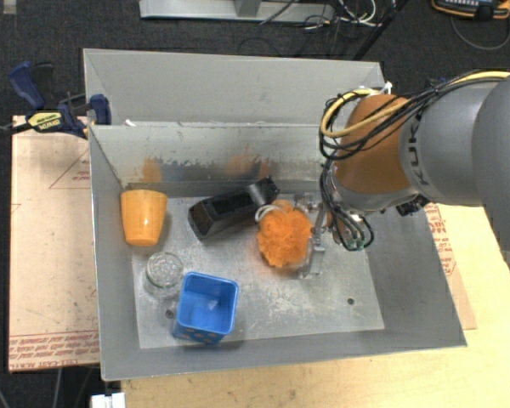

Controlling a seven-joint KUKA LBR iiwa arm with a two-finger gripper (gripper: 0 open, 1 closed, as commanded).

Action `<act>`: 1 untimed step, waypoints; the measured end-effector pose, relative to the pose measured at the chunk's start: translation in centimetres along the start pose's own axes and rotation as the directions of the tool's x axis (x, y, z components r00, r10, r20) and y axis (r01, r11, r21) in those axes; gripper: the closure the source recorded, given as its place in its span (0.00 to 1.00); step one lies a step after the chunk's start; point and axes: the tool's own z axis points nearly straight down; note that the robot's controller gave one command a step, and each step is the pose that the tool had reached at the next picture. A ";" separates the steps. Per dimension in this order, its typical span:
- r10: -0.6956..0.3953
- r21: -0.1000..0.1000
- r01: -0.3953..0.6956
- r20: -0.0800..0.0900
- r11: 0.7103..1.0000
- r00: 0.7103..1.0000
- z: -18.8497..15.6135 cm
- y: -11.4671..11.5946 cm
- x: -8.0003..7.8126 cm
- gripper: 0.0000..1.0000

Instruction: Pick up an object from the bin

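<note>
Claw (pixel 313 246) beside orange puff (pixel 280 235) (roundish).

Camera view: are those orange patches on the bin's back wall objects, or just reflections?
Camera view: reflections, most likely; the bin's back wall shows two faint orange smears, one above the orange cup, one near the orange mesh puff beside the tool; the clear cup glints.

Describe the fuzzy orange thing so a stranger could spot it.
In the grey bin, look mid-floor, just left of the gripper. The orange puff lies there beside a black tool; unlike the smooth orange cup far left, it is round and shaggy.
</note>
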 end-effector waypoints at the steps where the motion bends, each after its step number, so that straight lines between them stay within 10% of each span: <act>1: -0.107 0.007 0.107 0.005 0.994 0.994 1.4 4.1 1.3 1.00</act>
